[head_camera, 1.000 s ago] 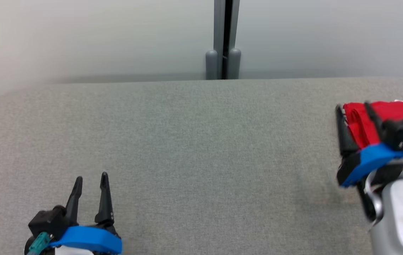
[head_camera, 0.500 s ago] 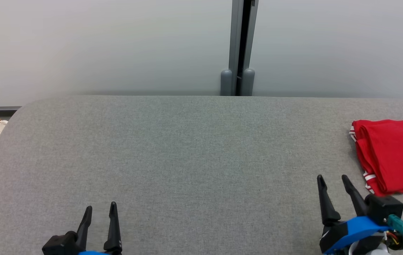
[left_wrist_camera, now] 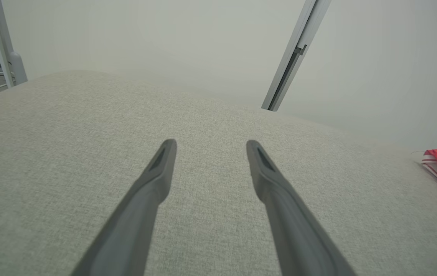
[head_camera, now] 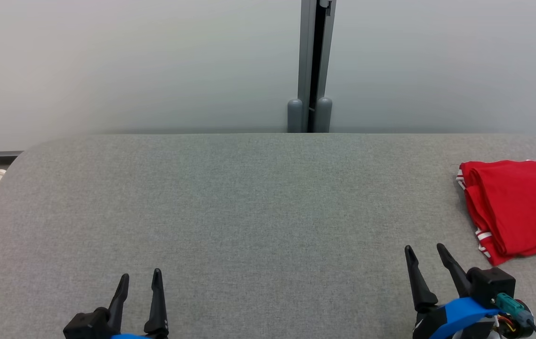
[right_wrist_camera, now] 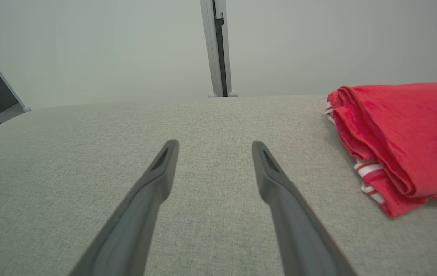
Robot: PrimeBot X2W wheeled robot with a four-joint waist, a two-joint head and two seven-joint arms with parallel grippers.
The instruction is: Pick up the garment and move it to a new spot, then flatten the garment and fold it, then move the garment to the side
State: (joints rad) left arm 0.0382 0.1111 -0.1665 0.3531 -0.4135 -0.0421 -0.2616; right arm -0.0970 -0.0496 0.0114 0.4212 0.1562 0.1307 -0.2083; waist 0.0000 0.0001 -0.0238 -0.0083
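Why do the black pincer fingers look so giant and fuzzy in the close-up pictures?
Right wrist view: the right pincer sits near the wide lens, so its fingers look big and soft; the red garment is sharp. Head view: soft even light, no glare.

the left gripper (head_camera: 141, 274) sits low at the left of the head view, its 2 dark fingers (left_wrist_camera: 153, 188) pointing forward, away from the body, spread apart and empty. the right gripper (head_camera: 424, 246) sits at the lower right, reaching a little farther forward, its 2 fingers leaning slightly leftward, likewise spread and empty. a blue collar (head_camera: 456, 314) wraps the right wrist, with a black block (head_camera: 491, 282) and a teal plug (head_camera: 508, 302) on its outer side.
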